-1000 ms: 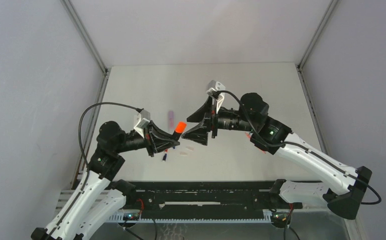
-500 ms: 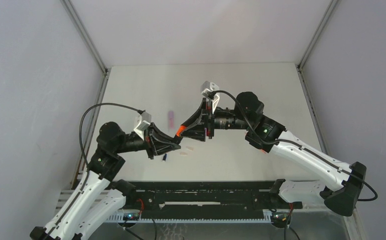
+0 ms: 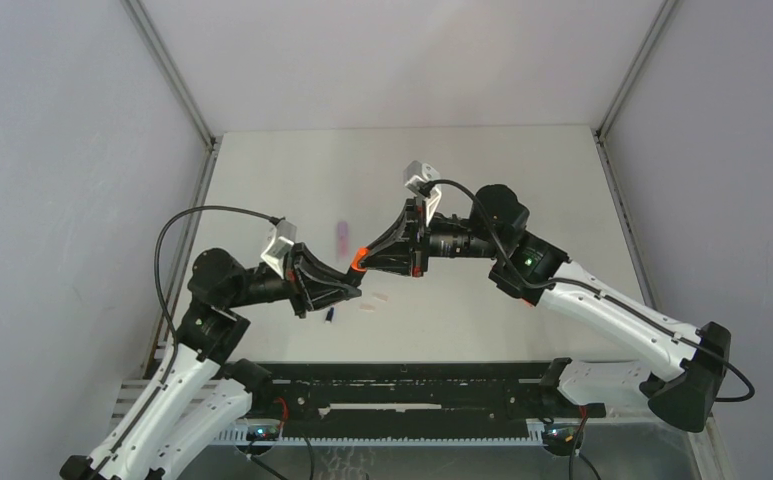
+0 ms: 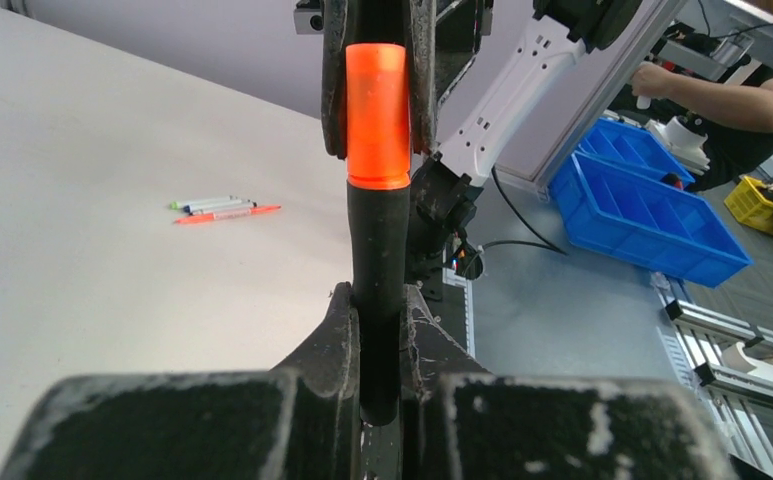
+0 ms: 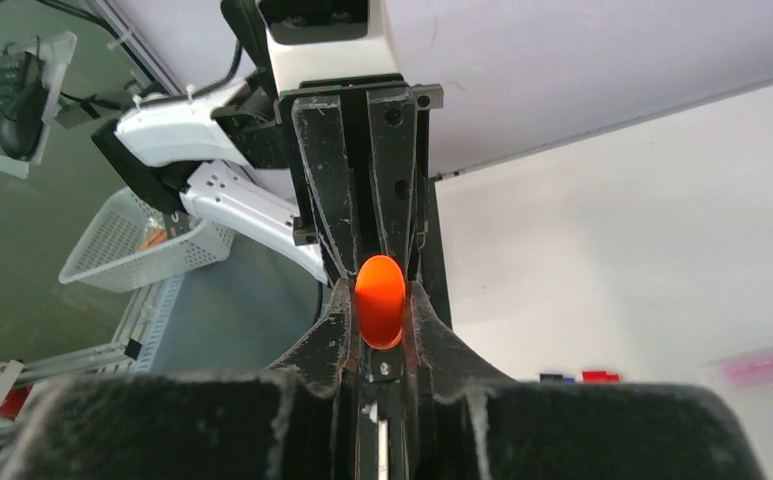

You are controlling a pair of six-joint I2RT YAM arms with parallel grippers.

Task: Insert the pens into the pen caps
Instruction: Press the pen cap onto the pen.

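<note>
Near edge: black rail (image 3: 412, 400) carrying both arm bases. Just past it on the white tabletop (image 3: 522, 180), a dark blue cap (image 3: 330, 316) lies under the overhang of the left gripper (image 3: 354, 280), with two pale short pieces (image 3: 367, 308) a little to its right, none touching. Right wrist view picks up a red cap (image 5: 597, 376) beside the blue one; from above it is hidden by the left gripper. Left gripper is clenched on the lower barrel of the black highlighter (image 4: 379, 270), held off the tabletop and pointing at the opposite arm. Orange cap (image 4: 377, 115) sits on the far end of that barrel, flush seam where orange meets black. Right gripper (image 5: 382, 305) meets it head-on, fingers pressed on both sides of the orange cap, pinching it. The two grippers are nose to nose, apart by the length of the highlighter. Beyond them a lilac highlighter (image 3: 342, 235) lies alone on the tabletop, apart from both. Thin pens (image 4: 220, 207), green-tipped, blue, pale and red, lie bunched side by side well off to the right; the right arm covers most of them from above. Off the tabletop: blue bins (image 4: 652, 195), a seated person (image 4: 732, 95), a white wire basket (image 5: 132, 250)
</note>
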